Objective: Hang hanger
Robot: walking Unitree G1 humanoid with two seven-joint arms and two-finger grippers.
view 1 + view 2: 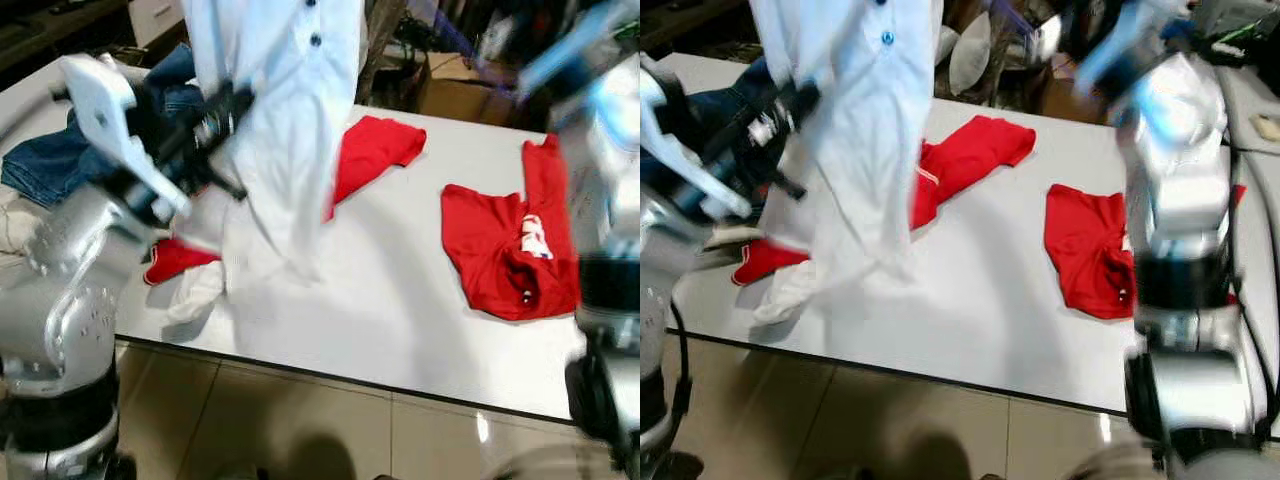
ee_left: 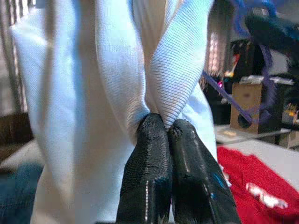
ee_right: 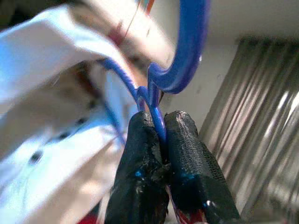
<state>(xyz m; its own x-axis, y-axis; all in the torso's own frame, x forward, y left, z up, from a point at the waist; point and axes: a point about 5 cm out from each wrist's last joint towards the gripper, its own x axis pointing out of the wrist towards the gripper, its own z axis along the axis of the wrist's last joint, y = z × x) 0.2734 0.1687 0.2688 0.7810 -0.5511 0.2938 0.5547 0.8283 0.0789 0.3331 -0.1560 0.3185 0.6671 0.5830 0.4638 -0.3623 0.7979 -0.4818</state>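
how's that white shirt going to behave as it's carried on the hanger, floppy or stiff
Probably floppy: the white shirt hangs in soft folds, its tail trailing onto the table. It likely swings easily, hanging from the thin blue hanger in the right gripper. The left gripper pinches only a fold, so it may slip.

Before me stands a white table (image 1: 400, 310) on a tiled floor (image 1: 300, 420). On it lie a red shirt (image 1: 505, 250), another red garment (image 1: 375, 150) and blue jeans (image 1: 50, 160) — the hanging white shirt's (image 1: 280, 120) hem rests there too.

White shirt (image 1: 865, 150) above white table (image 1: 980, 300)
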